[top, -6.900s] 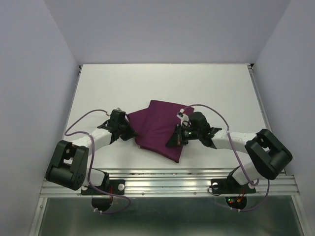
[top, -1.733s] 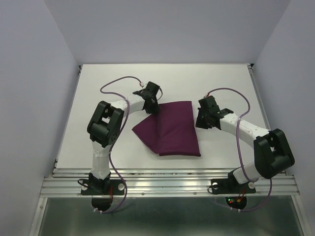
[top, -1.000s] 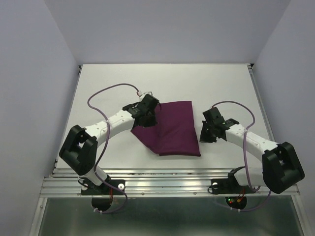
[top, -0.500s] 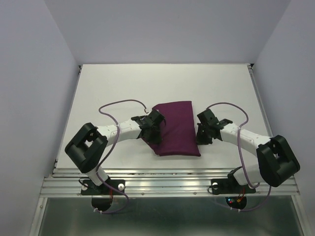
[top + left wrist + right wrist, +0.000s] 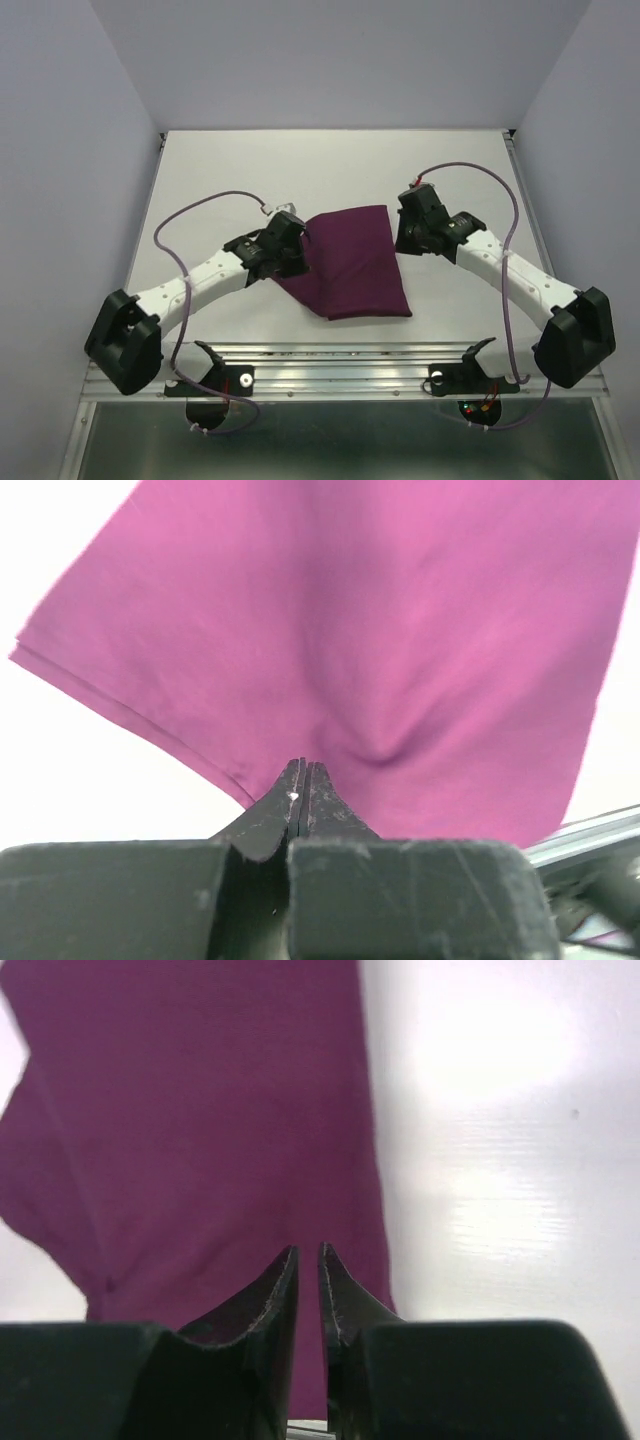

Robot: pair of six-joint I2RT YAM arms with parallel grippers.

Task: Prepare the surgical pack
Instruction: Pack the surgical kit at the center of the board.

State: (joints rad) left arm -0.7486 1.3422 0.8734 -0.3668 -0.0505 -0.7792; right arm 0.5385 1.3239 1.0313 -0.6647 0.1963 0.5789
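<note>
Surgical pack (image 5: 355,262) on table (image 5: 300,170): left end effector (image 5: 303,770) closed over cloth near left edge, right end effector (image 5: 308,1252) slightly parted over right edge.

white table (image 5: 220,170), lavender walls (image 5: 60,200), metal rail (image 5: 340,372)

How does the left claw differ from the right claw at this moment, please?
The left claw is shut; the right claw shows a narrow gap between its fingers. The left claw is over the purple cloth near its left edge, gripping nothing; the right claw grips nothing and sits over the right edge. Both are black and reach the cloth from opposite sides.
</note>
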